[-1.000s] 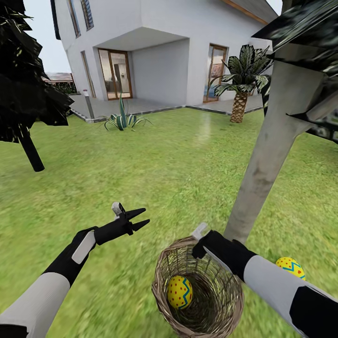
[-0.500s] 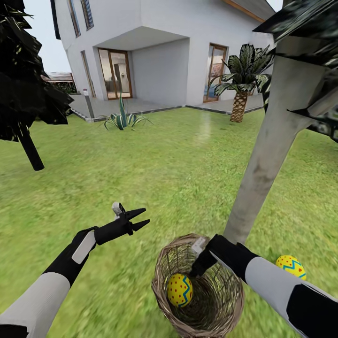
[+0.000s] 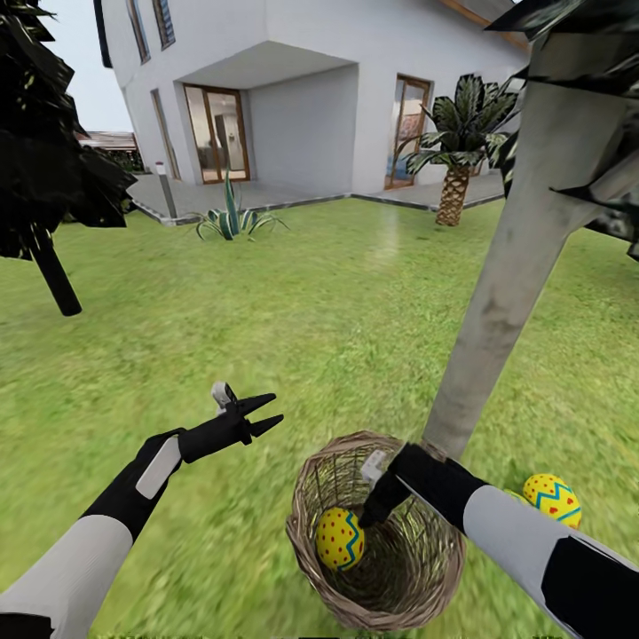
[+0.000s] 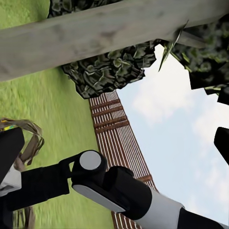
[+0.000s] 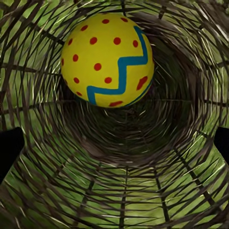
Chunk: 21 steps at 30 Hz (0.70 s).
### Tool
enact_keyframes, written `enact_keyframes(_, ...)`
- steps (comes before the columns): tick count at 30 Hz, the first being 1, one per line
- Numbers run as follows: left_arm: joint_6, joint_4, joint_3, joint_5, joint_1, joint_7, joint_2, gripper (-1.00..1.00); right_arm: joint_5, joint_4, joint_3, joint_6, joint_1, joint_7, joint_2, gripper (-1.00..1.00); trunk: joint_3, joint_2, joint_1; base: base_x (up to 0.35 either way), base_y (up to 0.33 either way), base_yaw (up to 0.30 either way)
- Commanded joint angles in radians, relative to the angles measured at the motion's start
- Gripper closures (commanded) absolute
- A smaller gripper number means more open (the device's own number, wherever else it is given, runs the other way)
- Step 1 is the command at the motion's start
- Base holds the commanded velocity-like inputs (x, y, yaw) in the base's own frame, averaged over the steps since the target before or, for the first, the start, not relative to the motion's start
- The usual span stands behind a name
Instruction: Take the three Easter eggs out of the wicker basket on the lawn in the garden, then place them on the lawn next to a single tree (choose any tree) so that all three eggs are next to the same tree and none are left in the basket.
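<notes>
One egg (image 3: 341, 538) lies in the wicker basket (image 3: 377, 603), just ahead of my right fingers (image 5: 7, 150), which are spread wide and far nearer than my idle, parted left gripper (image 3: 264, 414); another egg (image 3: 551, 500) rests by the tree (image 3: 497, 311).

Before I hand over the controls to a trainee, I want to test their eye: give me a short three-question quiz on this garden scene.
1. True or false: an Easter egg lies inside the wicker basket.
2. Which gripper reaches into the basket? A) left gripper B) right gripper
3. Fill in: the egg on the lawn lies near the tree's ____.

Key: 1 true; 2 B; 3 trunk.
</notes>
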Motion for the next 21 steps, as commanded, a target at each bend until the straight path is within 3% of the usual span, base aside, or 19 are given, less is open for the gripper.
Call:
enact_keyframes(1,0.006,0.0,-0.003,0.006,-0.001,-0.001,0.001,-1.0,-0.01,-0.002,0.007,-0.002,-0.001,-0.003,-0.001,-1.0,-0.005,-0.001,0.0,0.0,0.0,0.0)
enact_keyframes(6,0.006,0.0,-0.004,0.006,-0.001,-0.001,0.0,-1.0,0.005,-0.004,0.007,-0.037,-0.001,-0.005,-0.001,-1.0,-0.024,-0.002,0.002,0.0,0.0,0.0)
enact_keyframes(8,0.006,0.0,-0.003,0.006,-0.001,-0.001,0.0,-1.0,0.047,-0.005,0.005,-0.045,-0.001,-0.005,0.0,-1.0,-0.032,-0.002,0.003,0.0,0.0,0.0)
enact_keyframes(11,0.006,0.0,-0.003,0.006,-0.001,-0.001,-0.001,-1.0,0.073,-0.005,0.003,-0.047,-0.001,-0.005,0.002,-1.0,-0.044,-0.003,0.005,0.0,0.0,0.0)
enact_keyframes(21,0.006,0.0,-0.003,0.006,-0.001,-0.001,-0.001,-1.0,0.085,-0.005,0.006,-0.043,-0.001,-0.004,0.002,-1.0,-0.082,-0.005,0.009,0.0,0.0,0.0)
